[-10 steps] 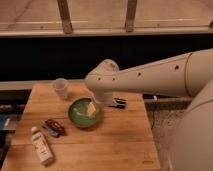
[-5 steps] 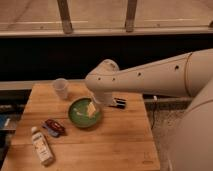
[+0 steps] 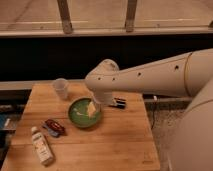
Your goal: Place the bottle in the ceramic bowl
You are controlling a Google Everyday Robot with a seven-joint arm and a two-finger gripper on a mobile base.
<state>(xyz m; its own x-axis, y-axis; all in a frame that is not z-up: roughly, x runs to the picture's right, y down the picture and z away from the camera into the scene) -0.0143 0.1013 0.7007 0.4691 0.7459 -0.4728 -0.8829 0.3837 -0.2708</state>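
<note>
Because half hidden under the arm (image 3: 145, 77), cannot tell opening or hold of pincer; hangs over ceramic bowl (image 3: 76, 117), far from bottle (image 3: 42, 148).

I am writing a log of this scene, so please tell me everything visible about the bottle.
The bottle is small and cream-white, plastic by its look, with a white cap and a yellowish label. It lies on its side on the wooden table, near the front left corner, cap toward the far side. Only the table touches it; the red wrapped candy bar lies close beyond it. The gripper is away from it, over the green ceramic bowl.
</note>
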